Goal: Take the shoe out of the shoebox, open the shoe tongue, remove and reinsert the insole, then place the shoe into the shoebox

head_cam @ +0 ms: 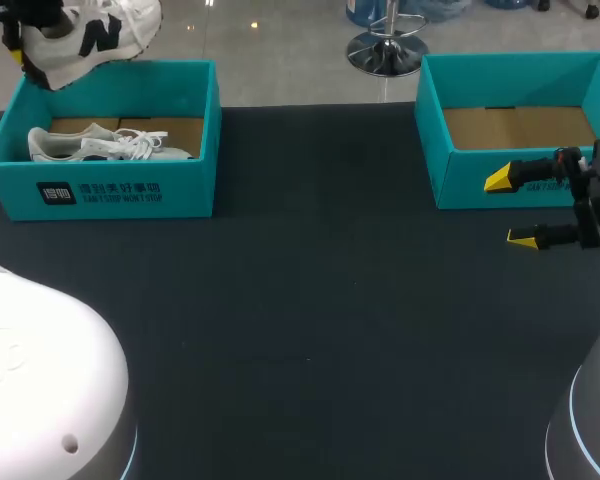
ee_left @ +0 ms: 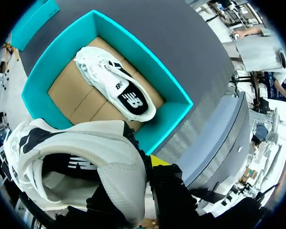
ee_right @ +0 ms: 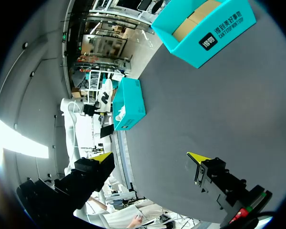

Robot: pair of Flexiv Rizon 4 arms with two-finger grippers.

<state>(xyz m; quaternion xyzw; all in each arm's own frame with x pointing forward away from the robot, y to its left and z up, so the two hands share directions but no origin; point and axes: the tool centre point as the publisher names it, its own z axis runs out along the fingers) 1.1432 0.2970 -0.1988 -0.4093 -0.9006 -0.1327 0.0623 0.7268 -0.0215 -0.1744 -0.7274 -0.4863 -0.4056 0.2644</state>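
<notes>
Looking down, left arm: comes in at the far left corner, raised well above the table [head_cam: 310, 330]; left gripper [head_cam: 22, 48] is clamped on the held shoe [head_cam: 90, 35], which hangs in the air over the far left corner of the left shoebox [head_cam: 100, 195]
Looking down, second shoe [head_cam: 105, 145]: lies sole down on the cardboard floor of the left shoebox
Looking down, right arm: comes in high from the right edge, fingers pointing toward the middle of the table; right gripper [head_cam: 510, 208] is spread wide with nothing in it, just in front of the near wall of the right shoebox [head_cam: 460, 185]
Left wrist, left gripper [ee_left: 150, 164]: one yellow tip shows against the outside of the held shoe's [ee_left: 86, 157] heel collar, the other is hidden inside the shoe; the shoe's opening faces the camera
Left wrist, below the gripper: left shoebox [ee_left: 174, 102] with the second shoe [ee_left: 114, 83] lying along its floor
Right wrist, right gripper [ee_right: 150, 157]: both yellow tips stand far apart over bare table [ee_right: 219, 109]; nothing between them
Right wrist, ahead: right shoebox [ee_right: 205, 40] near; left shoebox [ee_right: 128, 102] well beyond it
</notes>
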